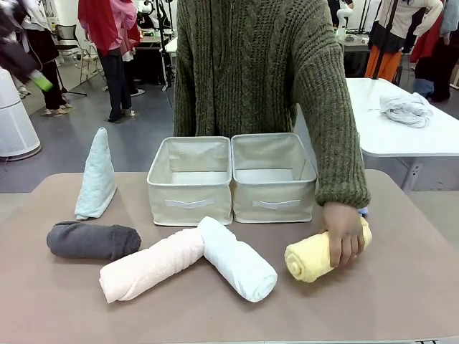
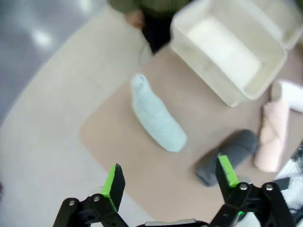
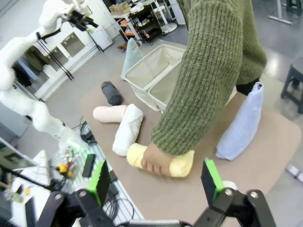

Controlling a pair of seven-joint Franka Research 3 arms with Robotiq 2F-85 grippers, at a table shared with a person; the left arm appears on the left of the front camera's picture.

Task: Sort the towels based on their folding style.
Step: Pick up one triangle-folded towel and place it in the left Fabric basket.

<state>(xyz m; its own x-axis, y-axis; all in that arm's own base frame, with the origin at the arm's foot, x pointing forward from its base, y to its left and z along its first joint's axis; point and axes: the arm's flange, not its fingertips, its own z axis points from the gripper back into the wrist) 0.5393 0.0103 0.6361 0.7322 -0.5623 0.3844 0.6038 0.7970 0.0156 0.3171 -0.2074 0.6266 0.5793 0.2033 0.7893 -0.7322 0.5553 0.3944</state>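
Note:
On the brown table lie rolled towels: dark grey (image 1: pixel 93 241), pale pink (image 1: pixel 150 265), white (image 1: pixel 237 259) and yellow (image 1: pixel 319 252). A person's hand (image 1: pixel 343 233) rests on the yellow roll (image 3: pixel 177 164). A pale teal triangle towel (image 1: pixel 96 177) stands at the left. A periwinkle triangle towel (image 3: pixel 241 125) lies behind the person's arm. My left gripper (image 2: pixel 170 182) hovers open high above the teal towel (image 2: pixel 156 116) and grey roll (image 2: pixel 227 156). My right gripper (image 3: pixel 156 178) hangs open above the table's edge, short of the yellow roll.
Two beige fabric bins (image 1: pixel 190 179) (image 1: pixel 272 175) stand side by side at the table's far middle, both holding nothing. The person stands right behind them. A white side table (image 1: pixel 401 129) with a cloth bundle (image 1: pixel 406 109) is at the back right.

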